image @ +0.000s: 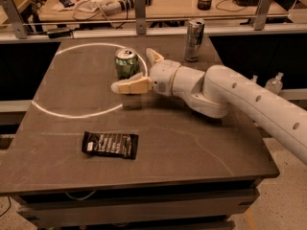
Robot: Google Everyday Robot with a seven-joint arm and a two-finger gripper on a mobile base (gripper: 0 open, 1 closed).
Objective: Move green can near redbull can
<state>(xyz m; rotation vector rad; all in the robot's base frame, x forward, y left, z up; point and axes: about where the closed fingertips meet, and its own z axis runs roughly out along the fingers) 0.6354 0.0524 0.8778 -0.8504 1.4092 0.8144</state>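
Dark table (192, 143) with white ring (72, 112), tool (133, 70) spread open at green can (126, 63), gripping nothing, redbull can (194, 40) far right, cluttered desk (168, 1) beyond.

Upright green can (126, 63) just beside the gripper (132, 70), redbull can (194, 40) (slim, silver) apart

text: none legible | gripper (133, 70): at green can (125, 65)
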